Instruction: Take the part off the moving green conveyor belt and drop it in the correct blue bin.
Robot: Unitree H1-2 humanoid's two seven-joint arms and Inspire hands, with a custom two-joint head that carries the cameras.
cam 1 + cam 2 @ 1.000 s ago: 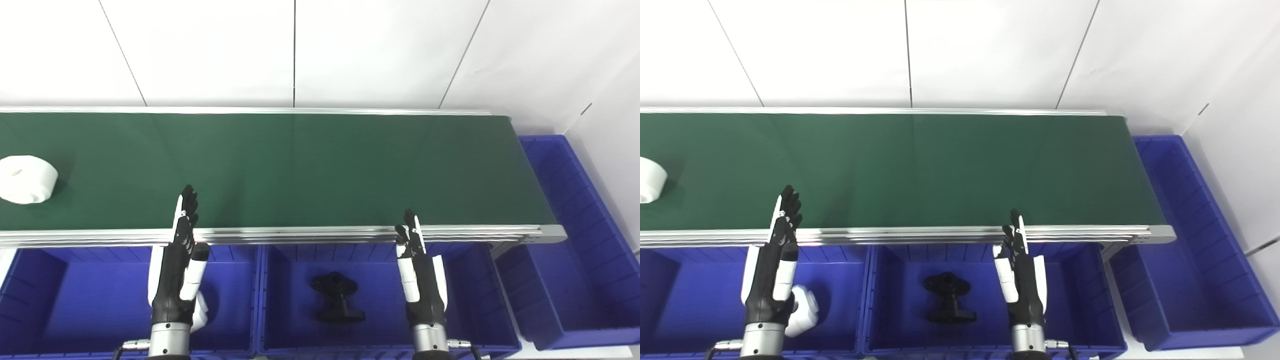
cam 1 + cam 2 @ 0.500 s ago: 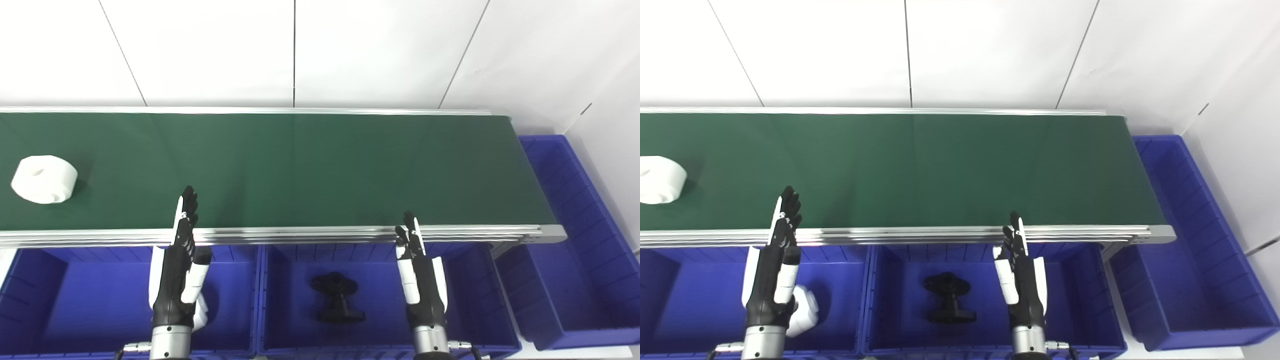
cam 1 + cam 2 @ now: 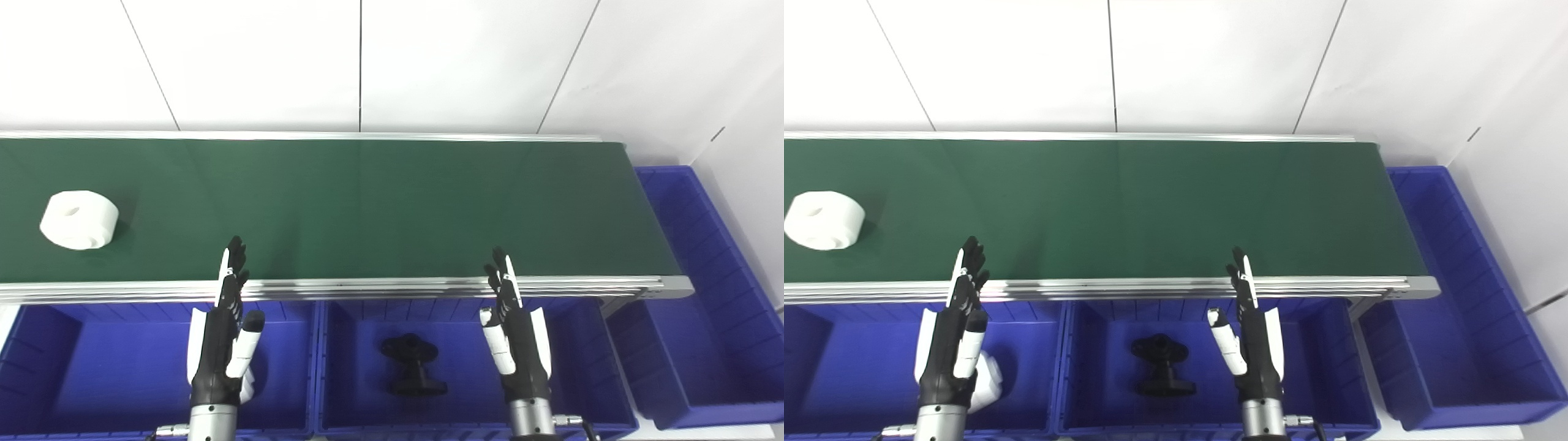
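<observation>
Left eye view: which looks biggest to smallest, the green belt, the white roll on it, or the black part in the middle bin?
1. Green belt, by far.
2. White roll.
3. Black part, close to the roll in size, so that order is unsure.

Three blue bins (image 3: 704,294) — two white parts (image 3: 79,211), one black part (image 3: 412,364).

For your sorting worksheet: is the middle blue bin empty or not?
Not empty. A black part lies on the floor of the middle blue bin.

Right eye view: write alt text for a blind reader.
A white part lies at the left end of a green belt, while the left hand and right hand wait open above blue bins. The middle bin holds a black part.
</observation>
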